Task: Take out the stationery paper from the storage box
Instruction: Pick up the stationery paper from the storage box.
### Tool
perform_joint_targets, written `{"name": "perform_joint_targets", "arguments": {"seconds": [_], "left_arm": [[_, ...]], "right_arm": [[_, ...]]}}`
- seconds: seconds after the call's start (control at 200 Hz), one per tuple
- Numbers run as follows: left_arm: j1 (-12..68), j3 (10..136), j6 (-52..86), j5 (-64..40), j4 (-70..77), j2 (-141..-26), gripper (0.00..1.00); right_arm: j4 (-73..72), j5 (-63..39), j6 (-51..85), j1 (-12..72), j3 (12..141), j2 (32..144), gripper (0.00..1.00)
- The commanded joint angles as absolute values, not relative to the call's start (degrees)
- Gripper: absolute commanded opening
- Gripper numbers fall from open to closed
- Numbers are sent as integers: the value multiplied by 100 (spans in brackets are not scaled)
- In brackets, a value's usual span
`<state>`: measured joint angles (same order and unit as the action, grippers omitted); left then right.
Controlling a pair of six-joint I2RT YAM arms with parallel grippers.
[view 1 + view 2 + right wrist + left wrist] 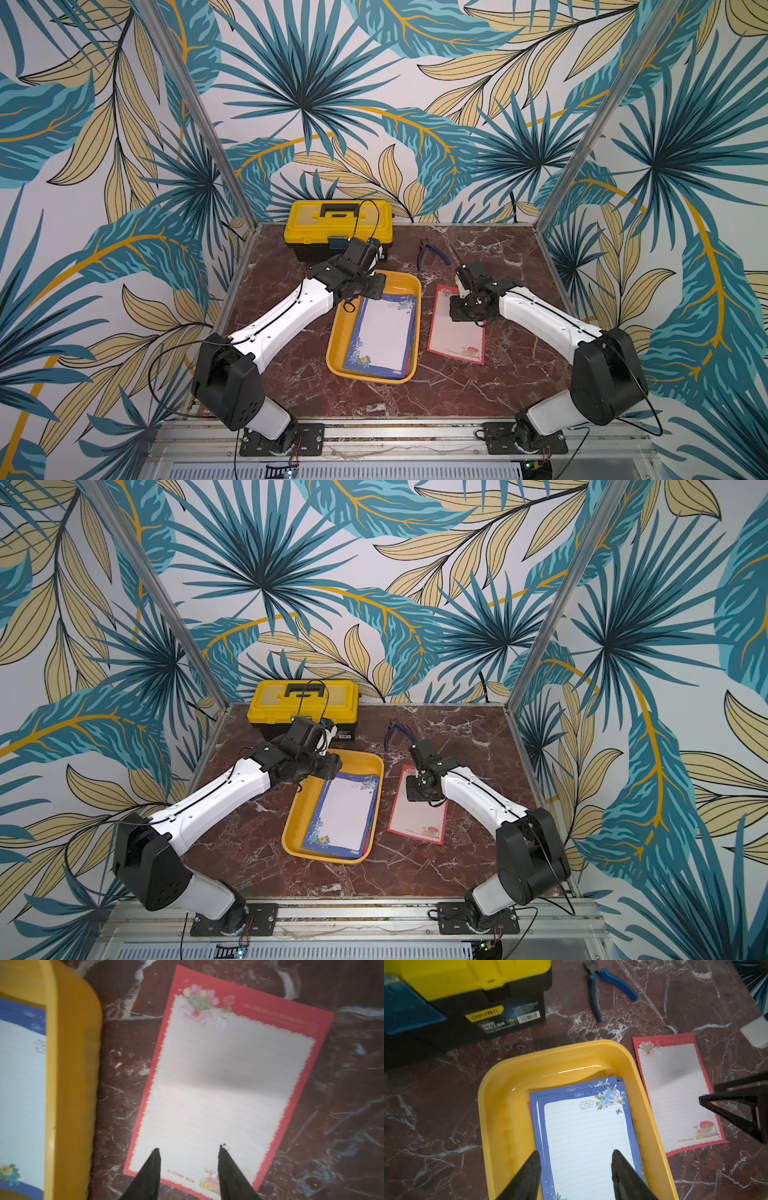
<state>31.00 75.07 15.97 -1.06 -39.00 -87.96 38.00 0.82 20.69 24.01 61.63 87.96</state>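
The left wrist view showed the left gripper (576, 1167), fingers spread and empty, over the blue-bordered stationery paper (583, 1142) stacked in the storage box (500, 1105). The right gripper (189, 1167) was parted, holding nothing, over a red-bordered sheet (218, 1084) lying flat just beside the box. Farther back on the red-brown marble table (374, 399) lay blue-handled pliers (432, 253) and a closed yellow-lidded toolbox (336, 220) — leaf-patterned walls (374, 83) behind.
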Motion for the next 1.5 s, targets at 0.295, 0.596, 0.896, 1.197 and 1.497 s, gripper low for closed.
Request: {"name": "perform_joint_targets", "arguments": {"seconds": [0.295, 0.596, 0.896, 1.197, 1.497], "left_arm": [[2620, 7365, 2073, -1011, -4043, -9874, 53], [2540, 7277, 2100, -904, -4043, -10352, 52], [2539, 7120, 2092, -904, -4045, -10494, 52], [2538, 7017, 2100, -932, -4054, -10599, 52], [2539, 6906, 2099, -899, -4054, -10626, 52]], "right_arm": [[3319, -687, 2854, 3135, 6591, 8789, 38], [3353, -686, 3047, 3525, 6670, 8982, 36], [3410, -620, 3093, 3747, 6776, 9280, 36], [3401, -579, 3099, 3778, 6758, 9369, 36], [3336, -621, 3119, 3793, 6741, 9419, 36]]}}
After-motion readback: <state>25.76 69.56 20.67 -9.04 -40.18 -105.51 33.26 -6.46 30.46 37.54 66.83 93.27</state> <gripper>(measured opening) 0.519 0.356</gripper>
